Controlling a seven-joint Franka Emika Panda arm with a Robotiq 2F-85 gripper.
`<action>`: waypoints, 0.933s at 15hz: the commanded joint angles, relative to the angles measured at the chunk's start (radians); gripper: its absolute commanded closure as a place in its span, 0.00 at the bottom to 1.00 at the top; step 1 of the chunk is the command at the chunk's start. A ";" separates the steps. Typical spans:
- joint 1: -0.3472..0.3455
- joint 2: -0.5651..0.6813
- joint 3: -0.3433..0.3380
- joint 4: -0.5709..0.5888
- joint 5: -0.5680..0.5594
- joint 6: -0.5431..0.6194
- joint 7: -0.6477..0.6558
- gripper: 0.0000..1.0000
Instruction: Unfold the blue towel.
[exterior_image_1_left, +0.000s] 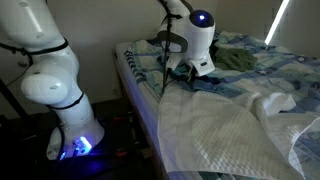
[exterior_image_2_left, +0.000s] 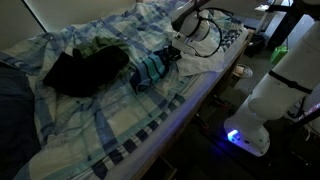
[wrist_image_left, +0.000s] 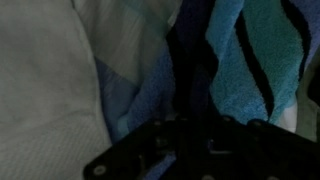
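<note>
in an exterior view the gripper (exterior_image_1_left: 189, 67) is down low over the bed, the white blanket (exterior_image_1_left: 235, 125) heaped just beside it. in an exterior view the blue towel (exterior_image_2_left: 150, 70) lies bunched near the mattress edge, with the gripper at its corner and dark clothes (exterior_image_2_left: 85, 68) close by. the open bedsheet (exterior_image_2_left: 110, 130) offers room to spread. wrist view: stripes fill the right, the jaws are lost in shadow, and i can't tell their gap or any hold. risks: pinching the sheet too, lifting a lump, or dragging the towel off the edge.
</note>
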 joint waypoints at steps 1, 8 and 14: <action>-0.003 -0.062 0.034 -0.033 -0.025 0.046 0.024 1.00; 0.019 -0.203 0.112 -0.043 -0.277 0.029 0.113 0.99; 0.073 -0.280 0.184 -0.003 -0.458 0.013 0.153 0.99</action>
